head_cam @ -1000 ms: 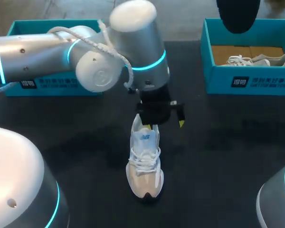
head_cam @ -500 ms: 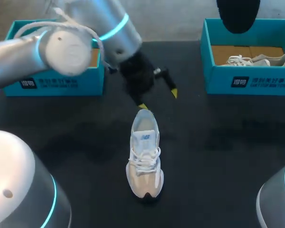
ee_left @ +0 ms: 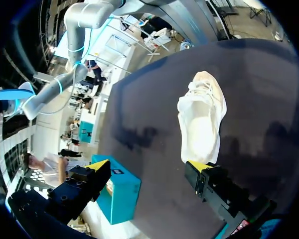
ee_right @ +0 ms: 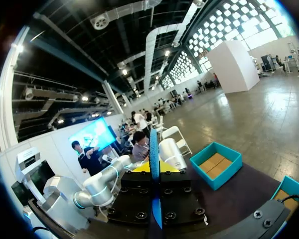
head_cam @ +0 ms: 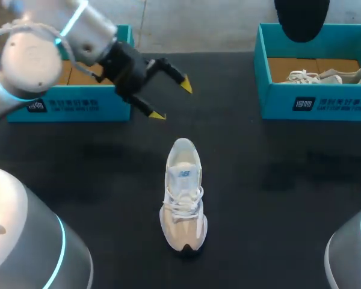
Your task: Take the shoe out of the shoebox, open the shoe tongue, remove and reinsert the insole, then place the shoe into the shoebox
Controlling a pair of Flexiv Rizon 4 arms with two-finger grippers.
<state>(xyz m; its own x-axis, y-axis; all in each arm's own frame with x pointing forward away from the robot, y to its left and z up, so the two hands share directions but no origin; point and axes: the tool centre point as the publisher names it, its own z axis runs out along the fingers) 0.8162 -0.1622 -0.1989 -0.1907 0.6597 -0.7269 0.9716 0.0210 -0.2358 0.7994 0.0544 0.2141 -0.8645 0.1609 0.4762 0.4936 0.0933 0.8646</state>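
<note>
A white and beige shoe [head_cam: 183, 192] lies on the dark table [head_cam: 271, 180], toe toward me, laces tied. In the left wrist view the shoe [ee_left: 202, 119] lies ahead of my left gripper [ee_left: 149, 166], apart from it. My left gripper [head_cam: 171, 99] hangs open and empty back-left of the shoe, beside the left teal shoebox [head_cam: 66, 90]. My right gripper [ee_right: 154, 172] is shut on a thin blue insole [ee_right: 153, 144], seen edge-on. A dark rounded shape [head_cam: 301, 18] at the head view's far edge looks like that insole held high.
A second teal shoebox [head_cam: 316, 105] stands at the back right with a grey-white shoe [head_cam: 328, 76] inside. The left shoebox [ee_left: 117, 191] lies beside my left gripper. My arms' bases [head_cam: 24, 241] fill the near corners.
My left arm has drawn back from the shoe's heel toward the back left, its gripper open throughout. The shoe has not moved.
</note>
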